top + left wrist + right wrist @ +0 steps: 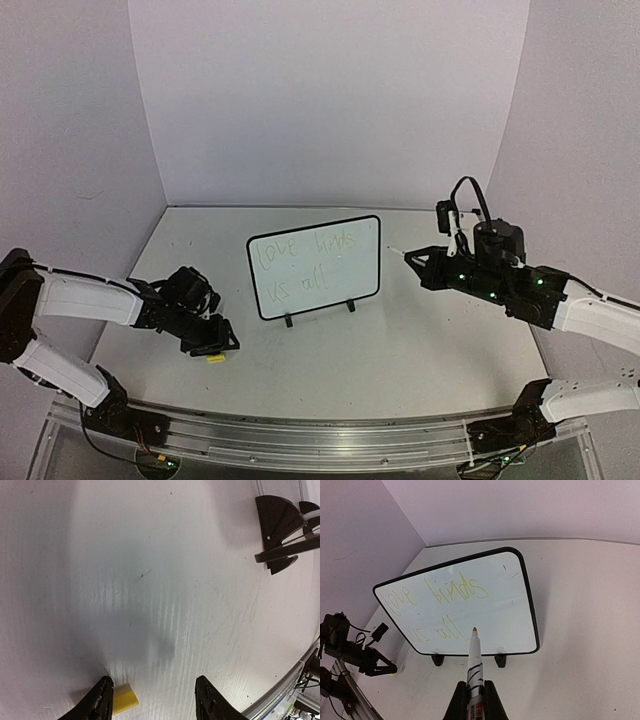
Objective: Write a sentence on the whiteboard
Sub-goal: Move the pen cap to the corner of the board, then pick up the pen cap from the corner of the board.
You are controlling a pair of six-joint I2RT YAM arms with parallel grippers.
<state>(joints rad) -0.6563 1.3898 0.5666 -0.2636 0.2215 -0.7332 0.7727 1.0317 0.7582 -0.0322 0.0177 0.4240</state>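
Note:
The whiteboard (360,265) stands upright on two black feet at mid table, tilted back. The sentence (275,252) is on it in two faint yellow-green lines, roughly "love binds / us all", also in the right wrist view (457,587). My right gripper (428,264) (475,686) is shut on a white marker (474,655) with an orange tip. The tip points at the board's (512,612) lower middle, well clear of it, out to the right. My left gripper (213,340) (155,692) is open and low over the table, left of the board. A yellow block (123,700) (214,357) lies by its left finger.
One black foot of the board (277,522) shows at the upper right of the left wrist view. A metal rail (300,435) (282,692) runs along the table's near edge. Pale walls close in the back and both sides.

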